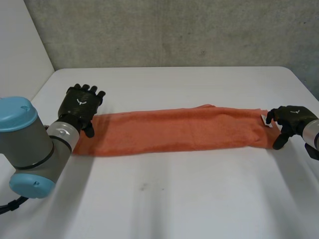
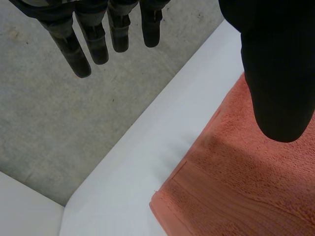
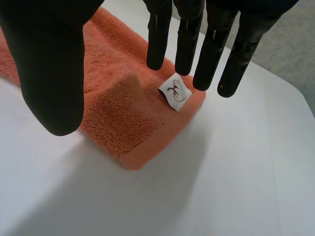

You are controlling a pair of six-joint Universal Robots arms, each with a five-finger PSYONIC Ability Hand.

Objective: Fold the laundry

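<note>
Two hands, one per short end. Orange towel [image 1: 174,130] lies as long strip on table [image 1: 164,204], long axis left–right. Left hand [image 1: 79,105] at left end, right hand [image 1: 291,119] at right end. Both with fingers straight, grasping nothing — equally near.

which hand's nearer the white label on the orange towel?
Right. The right hand is open over the end of the towel that carries the white label, which lies just at its fingertips. The left hand, also open, is at the towel's opposite end.
</note>
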